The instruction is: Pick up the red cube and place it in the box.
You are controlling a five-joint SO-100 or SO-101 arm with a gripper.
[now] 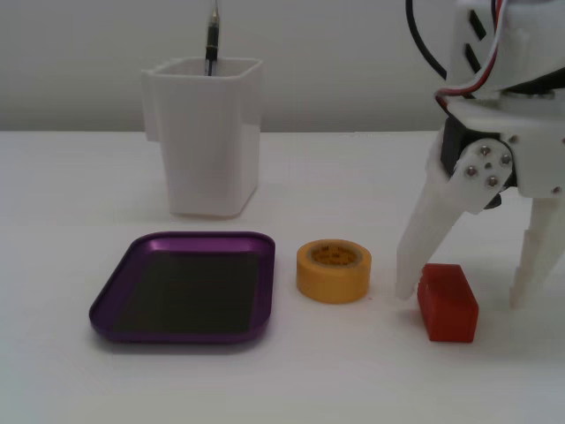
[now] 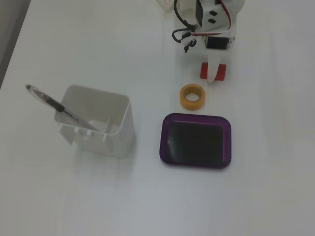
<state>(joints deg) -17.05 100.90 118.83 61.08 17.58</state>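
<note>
A small matte red rectangular block, the red cube (image 1: 448, 303), is seen lying on the plain white tabletop (image 1: 79, 185) at the right of the low front view, just to the right of a yellow roll of tape (image 1: 333, 270) lying flat. In the high view the same red cube (image 2: 204, 71) is found just above the yellow tape roll (image 2: 192, 96), and part of it is covered by a white finger.

The white plastic two-finger gripper (image 1: 458, 297) is lowered over the block with its jaws spread wide. One fingertip (image 1: 406, 287) is placed right beside the block's left edge, near the tabletop; whether it touches the block cannot be told. The other fingertip (image 1: 521, 296) is set apart from the block on its right side. Nothing is held between the fingers. In the high view the gripper (image 2: 213, 74) is shown reaching down from the top edge.

The shallow purple metallic tray with rounded corners and a dark flat floor, the box (image 1: 113, 302), is set left of the tape roll, with nothing in it. In the high view the box (image 2: 196, 118) is placed below the tape roll.

A tall white plastic container (image 1: 206, 141) is stood behind the tray, and a dark pen (image 1: 212, 40) is held in it. In the high view the container (image 2: 115, 135) is seen at the left, the pen (image 2: 56, 106) leaning across it.
</note>
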